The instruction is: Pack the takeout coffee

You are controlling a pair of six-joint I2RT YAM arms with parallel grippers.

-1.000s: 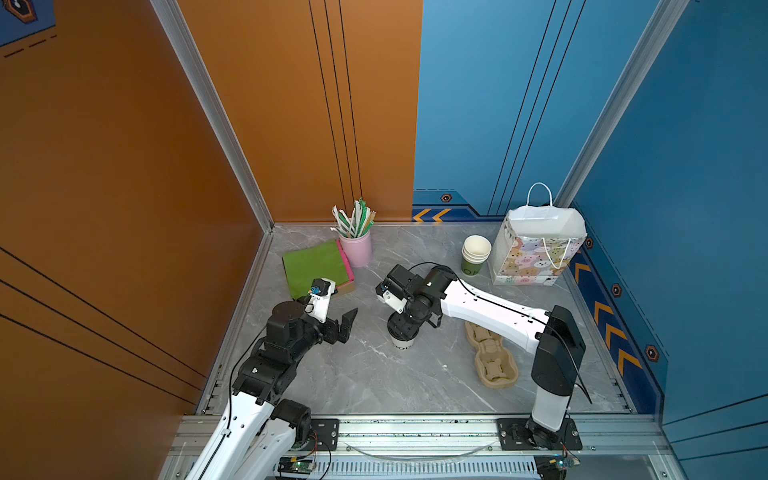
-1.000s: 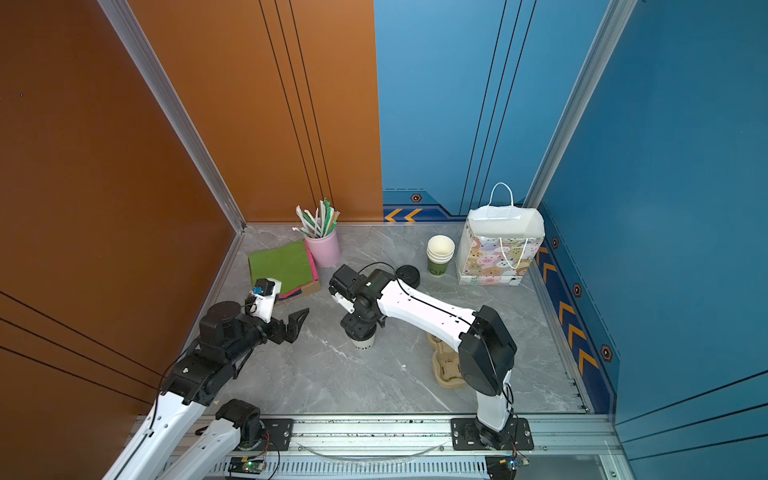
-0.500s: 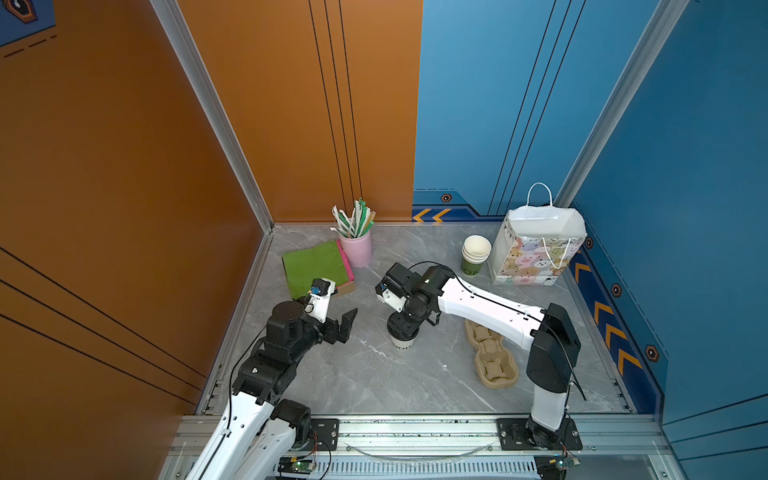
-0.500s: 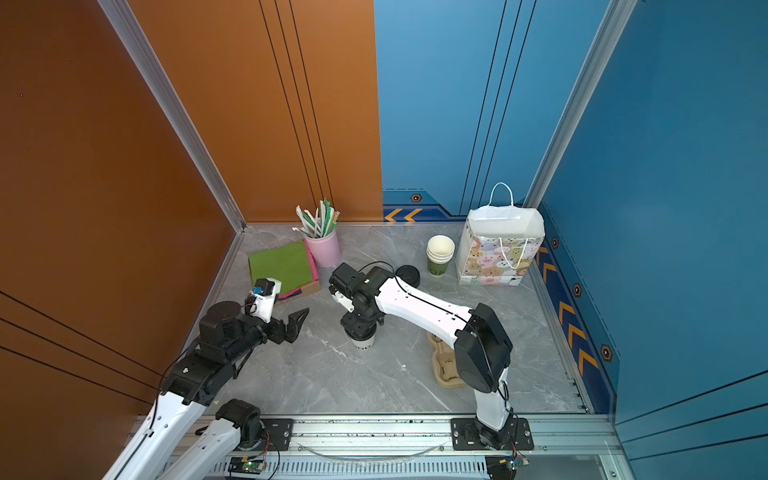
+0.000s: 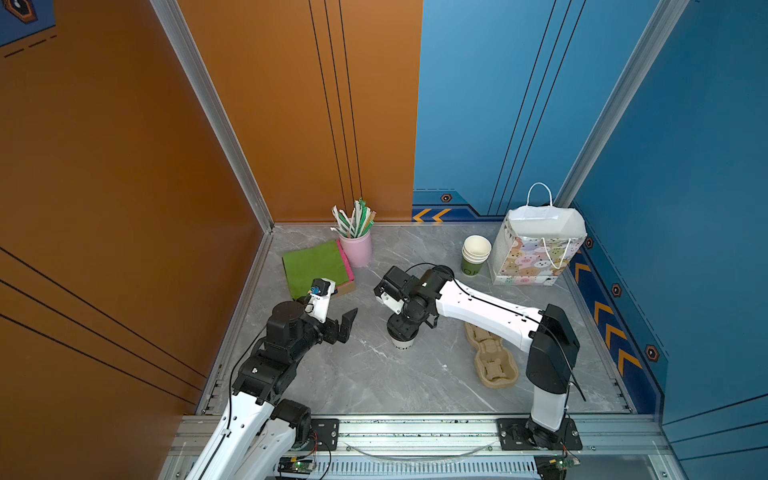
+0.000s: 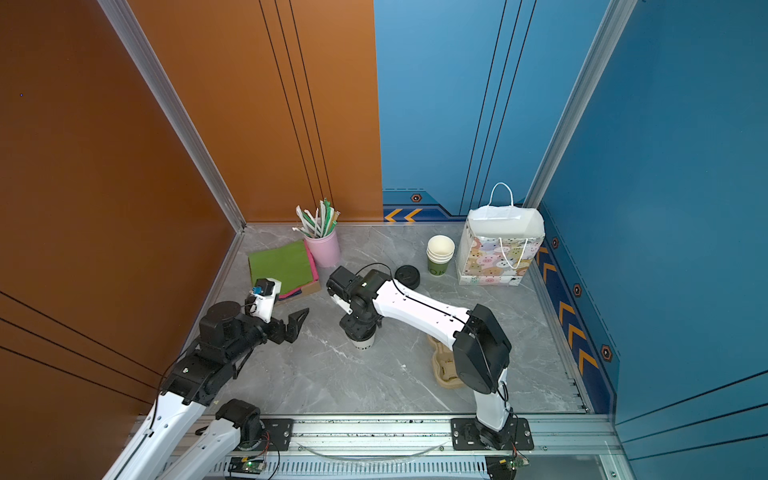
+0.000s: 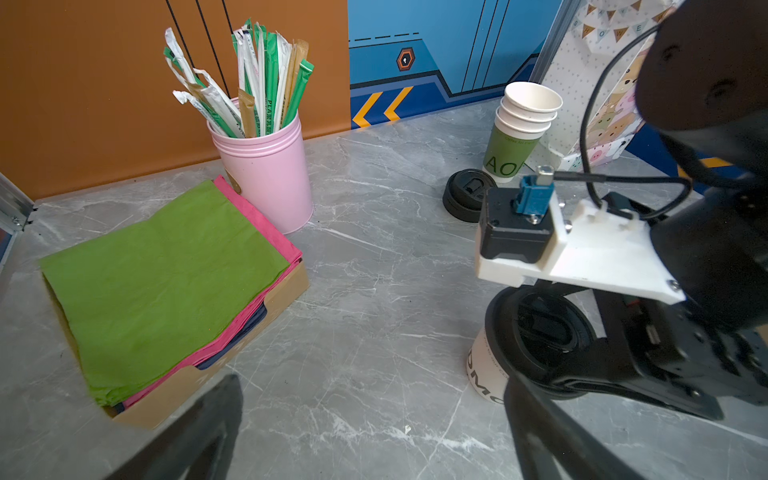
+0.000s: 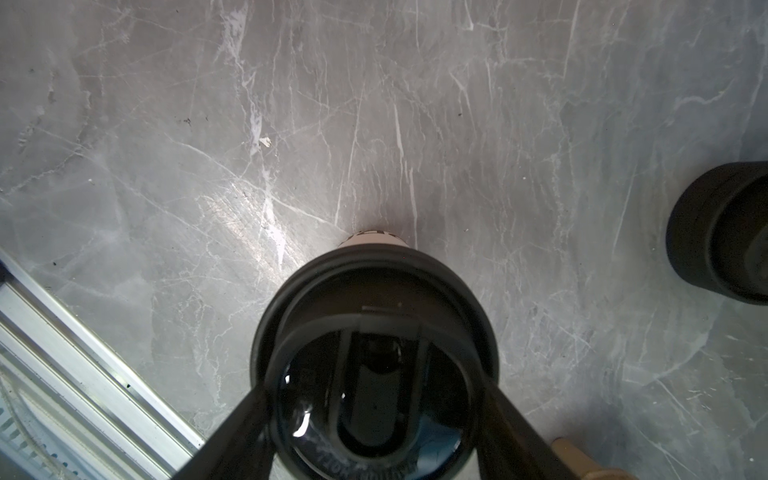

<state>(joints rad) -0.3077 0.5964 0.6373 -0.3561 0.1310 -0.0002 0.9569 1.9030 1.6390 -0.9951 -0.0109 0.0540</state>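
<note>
Right end effector [image 5: 402, 328] down over upright takeout coffee [image 5: 402, 343]; left end effector [image 5: 347, 323] nearby, jaws spread wide.

White cup [image 7: 484, 372] with black lid [image 7: 540, 328], pink pot [image 7: 266, 178], green napkins [image 7: 158, 282], pig-patterned bag [image 5: 528, 259].

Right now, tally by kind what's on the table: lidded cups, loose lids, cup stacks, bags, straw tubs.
lidded coffee cup: 1
loose black lid: 1
lidless cup stack: 1
gift bag: 1
pink straw tub: 1
Total: 5
</note>
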